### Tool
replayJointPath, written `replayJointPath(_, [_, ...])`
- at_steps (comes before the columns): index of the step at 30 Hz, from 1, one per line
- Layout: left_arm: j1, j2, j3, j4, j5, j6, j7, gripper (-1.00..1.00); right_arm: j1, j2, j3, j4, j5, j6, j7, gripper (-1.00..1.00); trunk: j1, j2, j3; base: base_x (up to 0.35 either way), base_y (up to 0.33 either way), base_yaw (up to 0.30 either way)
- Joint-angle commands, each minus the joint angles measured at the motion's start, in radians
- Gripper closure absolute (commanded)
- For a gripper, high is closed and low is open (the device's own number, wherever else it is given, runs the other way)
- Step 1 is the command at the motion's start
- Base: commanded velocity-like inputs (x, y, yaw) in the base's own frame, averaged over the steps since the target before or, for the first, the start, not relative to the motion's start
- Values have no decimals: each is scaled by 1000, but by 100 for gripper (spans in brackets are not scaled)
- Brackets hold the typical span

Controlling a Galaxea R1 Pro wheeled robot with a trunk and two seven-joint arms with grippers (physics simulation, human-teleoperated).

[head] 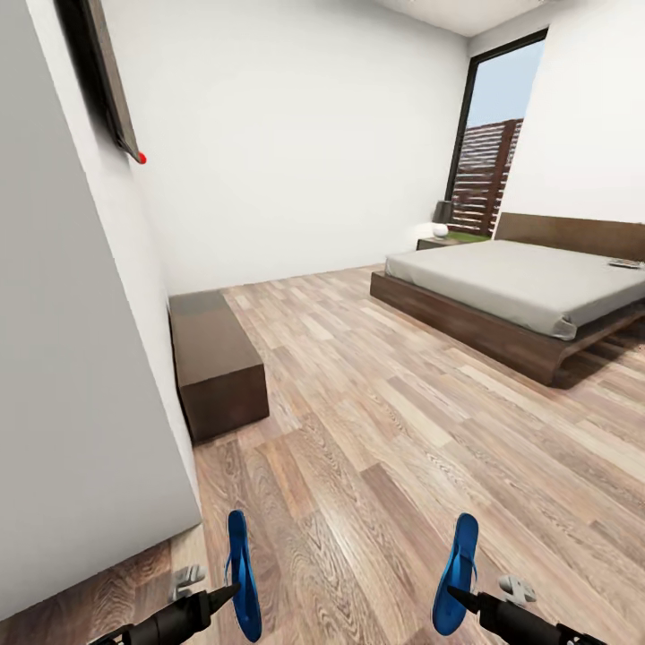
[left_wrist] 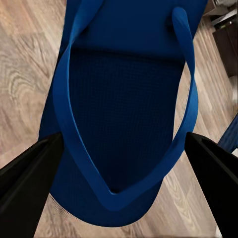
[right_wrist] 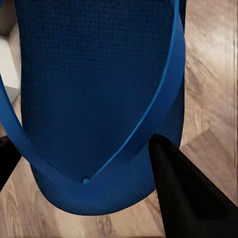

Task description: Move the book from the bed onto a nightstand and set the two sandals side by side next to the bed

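Note:
Both blue sandals are held above the wood floor at the bottom of the head view. My left gripper [head: 229, 589] is shut on the left sandal [head: 240, 564], and my right gripper [head: 453, 591] is shut on the right sandal [head: 459, 560]. In the left wrist view the sandal [left_wrist: 124, 94] sits between the black fingers [left_wrist: 25, 173]. In the right wrist view the other sandal [right_wrist: 94, 84] lies against a black finger [right_wrist: 183, 193]. The bed [head: 502, 278] stands at the right. The book [head: 624, 263] lies on its far side. A nightstand [head: 436, 243] sits beyond the bed by the window.
A long dark bench [head: 215, 358] stands against the left wall, under a wall-mounted screen [head: 107, 72]. A white wall corner [head: 90, 403] is close on my left. Open wood floor [head: 385, 430] stretches between me and the bed. A small lamp [head: 442, 215] is on the nightstand.

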Motion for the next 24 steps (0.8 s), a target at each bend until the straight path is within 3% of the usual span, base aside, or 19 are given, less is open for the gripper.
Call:
replayJointPath(1, [0,0,2,0,7,11,-4,100,-1,0,-3,0,-10,11,0,100,0,0,-1,0,0,-300])
replayJointPath(24, [0,-11,3,0,7,10,-3,100,-1,0,-3,0,-9,11,0,100,0,0,-1,0,0,-294])
